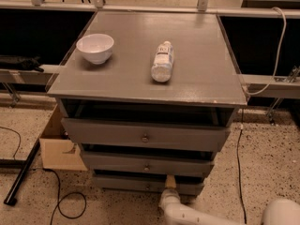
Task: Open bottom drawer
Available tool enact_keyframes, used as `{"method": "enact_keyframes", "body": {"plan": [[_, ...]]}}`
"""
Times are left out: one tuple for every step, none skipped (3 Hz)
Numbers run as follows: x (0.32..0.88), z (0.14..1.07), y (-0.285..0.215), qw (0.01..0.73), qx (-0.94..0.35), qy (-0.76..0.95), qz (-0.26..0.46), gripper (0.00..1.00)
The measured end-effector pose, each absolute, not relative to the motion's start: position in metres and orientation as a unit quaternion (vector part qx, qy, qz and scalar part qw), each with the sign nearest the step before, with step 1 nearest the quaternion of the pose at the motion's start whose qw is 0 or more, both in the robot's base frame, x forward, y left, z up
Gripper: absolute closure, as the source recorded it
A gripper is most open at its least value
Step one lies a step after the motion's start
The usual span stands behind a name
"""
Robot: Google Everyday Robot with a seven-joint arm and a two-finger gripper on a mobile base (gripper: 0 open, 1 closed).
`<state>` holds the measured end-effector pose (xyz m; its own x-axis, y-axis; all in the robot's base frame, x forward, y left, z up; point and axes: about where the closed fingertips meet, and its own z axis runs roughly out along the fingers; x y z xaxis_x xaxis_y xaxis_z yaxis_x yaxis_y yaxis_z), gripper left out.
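Three grey drawers sit under a grey cabinet top (140, 86). The bottom drawer (126, 183) is the lowest one, its front standing a little out from the cabinet, with a small round knob (148, 187) at centre. My gripper (170, 182) reaches up from the white arm (187, 213) at the bottom edge. Its tan tip rests at the top edge of the bottom drawer front, just right of the knob. The middle drawer (146, 165) and top drawer (145, 135) also stand slightly out.
A white bowl (95, 48) and a clear bottle (162, 62) lying on its side rest on the cabinet top. A cardboard box (57, 146) stands on the floor at the left, beside a black pole (21, 175) and cables.
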<state>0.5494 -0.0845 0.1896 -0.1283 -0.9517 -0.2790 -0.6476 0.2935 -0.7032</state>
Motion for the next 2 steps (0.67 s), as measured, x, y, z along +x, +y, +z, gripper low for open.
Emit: {"method": "enact_keyframes", "body": {"plan": [[0.549, 0.191, -0.085, 0.358, -0.555, 0.720, -0.214, 0.00], [0.562, 0.205, -0.088, 0.354, -0.561, 0.711, -0.231, 0.00]]}}
